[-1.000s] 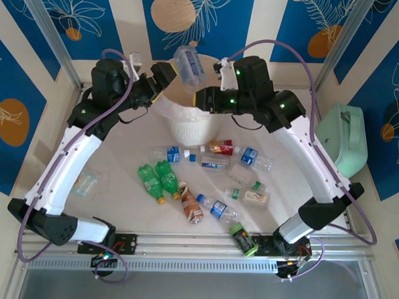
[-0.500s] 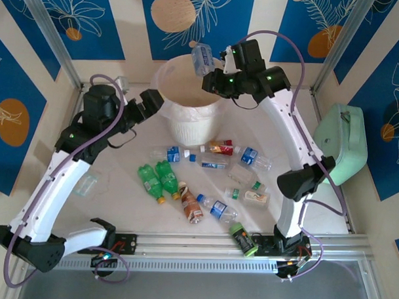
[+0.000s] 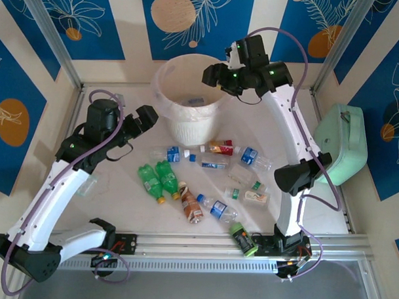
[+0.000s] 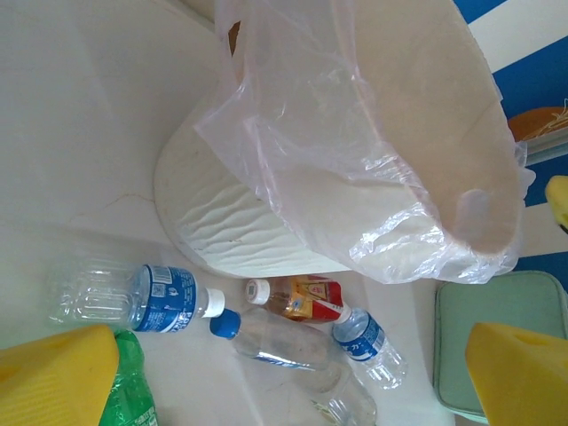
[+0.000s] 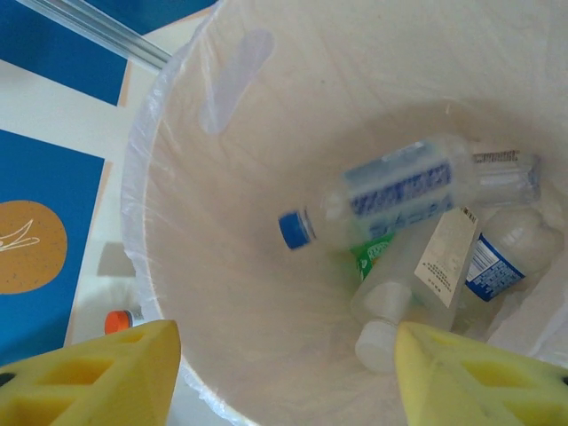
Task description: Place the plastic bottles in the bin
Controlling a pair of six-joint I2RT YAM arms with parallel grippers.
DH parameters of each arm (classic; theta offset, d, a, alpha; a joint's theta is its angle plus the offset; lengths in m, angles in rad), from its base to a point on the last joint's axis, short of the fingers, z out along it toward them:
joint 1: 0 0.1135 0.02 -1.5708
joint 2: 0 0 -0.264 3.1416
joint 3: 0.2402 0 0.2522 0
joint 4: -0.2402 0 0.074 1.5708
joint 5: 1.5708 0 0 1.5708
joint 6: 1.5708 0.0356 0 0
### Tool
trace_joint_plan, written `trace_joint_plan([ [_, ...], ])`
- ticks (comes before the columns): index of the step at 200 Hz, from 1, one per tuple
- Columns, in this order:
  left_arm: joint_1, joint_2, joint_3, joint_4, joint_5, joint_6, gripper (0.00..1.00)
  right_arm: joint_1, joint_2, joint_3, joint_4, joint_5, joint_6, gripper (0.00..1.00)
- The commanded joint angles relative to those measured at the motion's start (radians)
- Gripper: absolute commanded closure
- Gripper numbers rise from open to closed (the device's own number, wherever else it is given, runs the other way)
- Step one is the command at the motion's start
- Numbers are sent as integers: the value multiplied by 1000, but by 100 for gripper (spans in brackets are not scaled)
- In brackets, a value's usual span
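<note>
Right wrist view, Mia: what can you read inside the bin (image 5: pixel 222 293)?

Not much, Tom. A clear bottle with a blue cap (image 5: pixel 408 191) is smeared with blur, above the others. Under it the bottles overlap: a white-capped bottle (image 5: pixel 390 324), a blue-labelled bottle (image 5: pixel 493 262) and a scrap of green between them. I cannot tell how many lie there.

And the right fingers (image 5: pixel 98 373)?

Spread, with one yellow pad in each lower corner above the bin's mouth. Both are cut off by the frame.

The left fingers (image 4: pixel 53 373)?

Spread as well, high beside the bin's ribbed wall. One pad covers most of a green bottle (image 4: pixel 133 395), and the liner (image 4: pixel 355 160) veils the rim.

Any room on the counter (image 3: pixel 122 193)?

In the top view the loose bottles (image 3: pixel 212 164) bunch in the middle, just in front of the bin. A green and dark bottle (image 3: pixel 243 239) lies at the near edge by the right arm's base. A clear container (image 3: pixel 87 183) is half under the left arm, too hidden to name. The mint-green case (image 3: pixel 344 145) sits at the right edge. Bare counter opens to the left of the green pair (image 3: pixel 158 179) and between the heap and the case.
</note>
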Motion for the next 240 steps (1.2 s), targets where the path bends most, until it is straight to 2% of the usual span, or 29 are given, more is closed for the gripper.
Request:
trace_joint_plan([
  [1,2,-7,-12,7,0,-2,0,1,-62,10,-22,-12,-26,34],
  [27,4,-11,-23,-4,8,6,4,0,-158,-55,1,1,-41,33],
  [48,15,-36,-63,-37,-22,-23,7,1,-279,-187,41,13,-50,32],
  [84,48,-60,-130,-38,9,-62,13,-2,-523,-507,121,56,-54,30],
  [102,50,-56,-143,-19,30,-64,15,-5,-651,-702,162,83,-39,26],
  [134,50,-30,-152,13,64,-72,16,-62,-781,-969,139,81,16,24],
  [163,50,-17,-157,36,78,-77,17,-132,-823,-1120,92,82,43,21],
  [209,50,-16,-166,45,86,-84,17,-261,-768,-1236,70,82,59,19],
  [240,50,-23,-179,48,88,-88,17,-389,-711,-1276,111,-32,145,19],
])
